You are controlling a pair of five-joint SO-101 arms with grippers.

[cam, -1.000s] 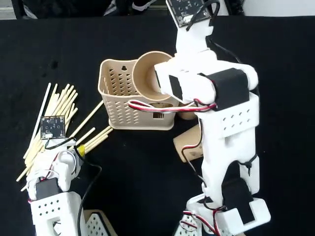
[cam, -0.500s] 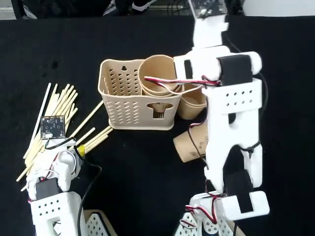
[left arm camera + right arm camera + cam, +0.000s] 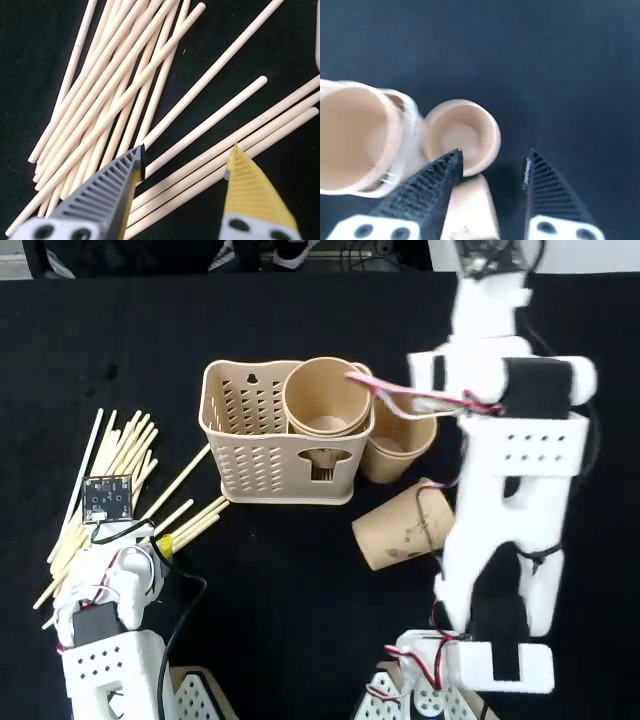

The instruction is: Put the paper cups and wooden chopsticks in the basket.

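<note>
Starting at the far left of the black table (image 3: 300, 620): chopsticks (image 3: 110, 465) lying loose in a fan, long axes slanting from near left toward far right, a few strays pointing at the basket (image 3: 250, 455). Hovering right above them, the left gripper (image 3: 187, 150), its grey and yellow fingers spread wide and pinching nothing, several sticks passing under the gap; seeing this in the left wrist view, the high view hiding those fingers beneath the arm's own wrist. Moving right: the basket sitting upright near the table's middle, already holding a paper cup (image 3: 325, 390) mouth-up in its right end. Standing just beside that end, mouth-up, a second cup (image 3: 395, 445). Lying nearer and to the right, a third cup (image 3: 405, 525) tipped on its side, long axis slanting from near left to far right, wider end toward the right arm. Hanging above these two outside cups, the right gripper (image 3: 492, 157), black fingers spread and empty, looking down at a slant into the second cup's mouth.
</note>
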